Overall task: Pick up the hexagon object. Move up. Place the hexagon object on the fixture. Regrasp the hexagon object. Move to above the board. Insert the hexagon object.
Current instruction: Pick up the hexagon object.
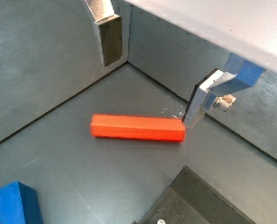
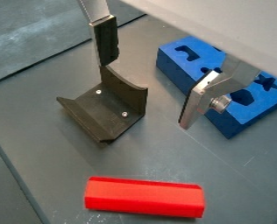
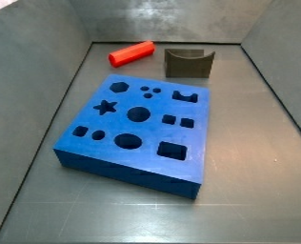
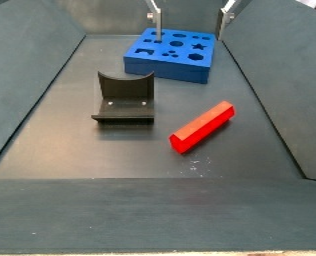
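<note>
Lying flat on the dark floor at the lower centre of a wrist view, the bright red elongated hexagon bar (image 2: pixel 145 195) waits beside the dark notched fixture (image 2: pixel 103 108), so the spread, empty tool (image 2: pixel 149 79) should descend squarely astride its long sides.

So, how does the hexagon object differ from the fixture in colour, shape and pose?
The hexagon object is bright red; the fixture is dark grey. The hexagon object is a long plain bar lying flat, while the fixture is a short, open thin-walled bracket standing with a curved notch on top. Both rest on the floor, apart, untouched. The hand, jaws open, hovers above.
</note>
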Robot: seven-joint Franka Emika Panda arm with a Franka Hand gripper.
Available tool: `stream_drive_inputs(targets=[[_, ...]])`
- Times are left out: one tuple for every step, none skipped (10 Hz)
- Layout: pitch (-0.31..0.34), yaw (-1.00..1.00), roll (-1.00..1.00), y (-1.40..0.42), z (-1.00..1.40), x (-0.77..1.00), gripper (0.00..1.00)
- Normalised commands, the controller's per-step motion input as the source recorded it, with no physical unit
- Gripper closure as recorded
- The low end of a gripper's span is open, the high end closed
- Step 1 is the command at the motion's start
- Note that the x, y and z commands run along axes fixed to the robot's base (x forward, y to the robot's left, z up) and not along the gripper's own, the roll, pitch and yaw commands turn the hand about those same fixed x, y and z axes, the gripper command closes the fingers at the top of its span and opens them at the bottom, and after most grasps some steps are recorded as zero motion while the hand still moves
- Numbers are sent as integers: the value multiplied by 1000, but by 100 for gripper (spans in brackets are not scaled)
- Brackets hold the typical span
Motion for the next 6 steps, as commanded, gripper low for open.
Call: stream_drive_inputs(targets=[[0, 0, -123, 80, -74, 0, 0], [0, 0, 17, -120, -26, 57, 0], [-109, -963, 0, 60, -240, 6, 0], [-80, -1000, 0, 9, -300, 26, 0], [-80, -1000, 0, 6, -303, 26, 0], [-80, -1000, 0, 6, -303, 26, 0]])
